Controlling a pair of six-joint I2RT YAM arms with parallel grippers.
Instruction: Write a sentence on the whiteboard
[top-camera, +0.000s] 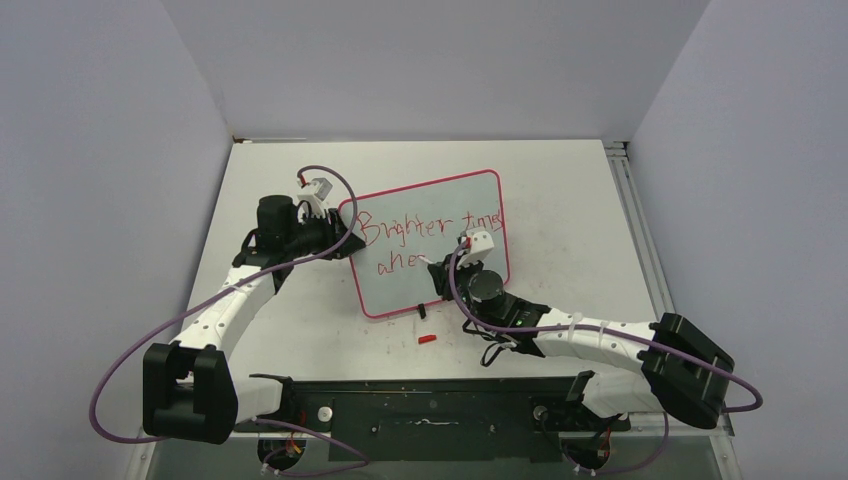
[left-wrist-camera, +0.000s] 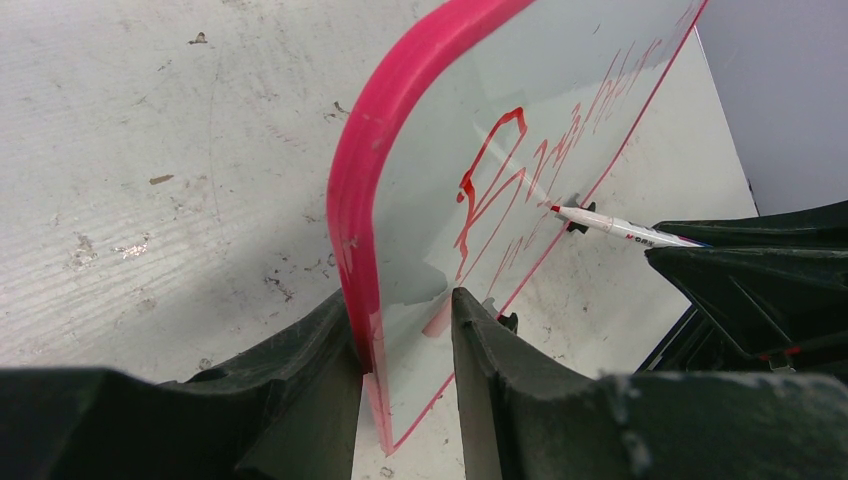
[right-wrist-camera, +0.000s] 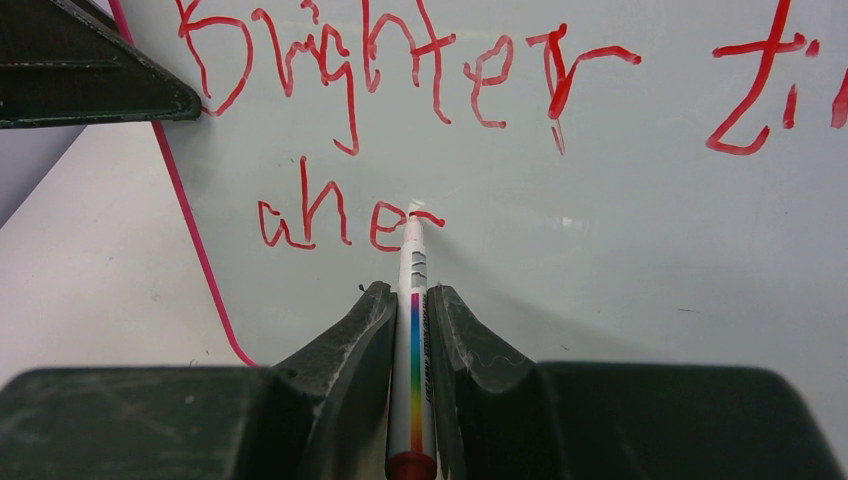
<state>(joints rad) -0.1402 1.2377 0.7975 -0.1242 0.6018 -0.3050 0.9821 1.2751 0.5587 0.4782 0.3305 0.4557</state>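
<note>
The whiteboard (top-camera: 440, 285) with its pink-red frame stands mid-table. The sentence (top-camera: 425, 230) in red reads "Brighter times" on the top line and "ahe" below. My left gripper (top-camera: 343, 240) is shut on the board's left edge. In the left wrist view the frame (left-wrist-camera: 365, 170) sits between its fingers (left-wrist-camera: 300, 350). My right gripper (top-camera: 434, 275) is shut on a white marker (right-wrist-camera: 412, 330) with a rainbow stripe. The marker tip (right-wrist-camera: 414, 222) touches the board just right of "ahe" (right-wrist-camera: 330, 215), at a short fresh stroke. The marker also shows in the left wrist view (left-wrist-camera: 610, 225).
A small red marker cap (top-camera: 428, 339) lies on the table just below the board's near edge. A black foot (top-camera: 421, 312) sticks out under that edge. The black base rail (top-camera: 430, 400) runs along the near table edge. Grey walls close three sides.
</note>
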